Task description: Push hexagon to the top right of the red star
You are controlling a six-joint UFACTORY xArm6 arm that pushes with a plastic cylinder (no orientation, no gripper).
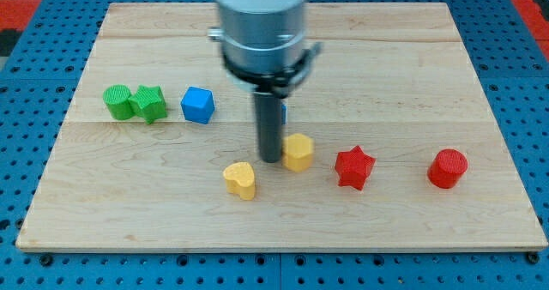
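Note:
The yellow hexagon point(298, 152) lies on the wooden board, just left of the red star point(354, 167). My tip point(269, 160) stands right against the hexagon's left side. The rod comes down from the grey arm body at the view's top. A small blue piece point(282, 113) peeks out behind the rod; its shape is hidden.
A yellow heart point(241, 179) lies below and left of the tip. A red cylinder point(448, 168) sits at the right. A blue cube point(197, 105), a green star point(150, 103) and a green cylinder point(117, 101) stand in a row at the left.

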